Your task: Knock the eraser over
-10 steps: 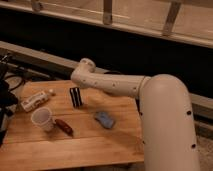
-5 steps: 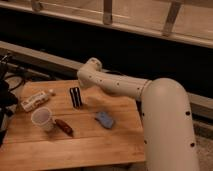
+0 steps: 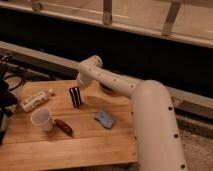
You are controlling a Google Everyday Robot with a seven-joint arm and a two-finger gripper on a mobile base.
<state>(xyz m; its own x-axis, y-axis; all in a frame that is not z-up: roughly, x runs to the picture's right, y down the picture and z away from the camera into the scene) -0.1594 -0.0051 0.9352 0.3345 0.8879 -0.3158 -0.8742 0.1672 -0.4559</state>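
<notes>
A blue, flat block that looks like the eraser (image 3: pixel 105 119) lies on the wooden table (image 3: pixel 90 145), right of centre. My gripper (image 3: pixel 75 97) is at the end of the white arm (image 3: pixel 115 82). It points down onto the table top near the back, to the left of and behind the eraser, with a gap of bare wood between them. Nothing shows in the gripper.
A white cup (image 3: pixel 41 119) stands at the left. A reddish-brown object (image 3: pixel 63 126) lies next to the cup. A white bottle-like item (image 3: pixel 35 100) lies at the back left. Dark gear with cables (image 3: pixel 6 90) sits off the table's left edge.
The arm's wrist joint has shifted slightly right. The gripper has come down a little, and the objects have not moved.
</notes>
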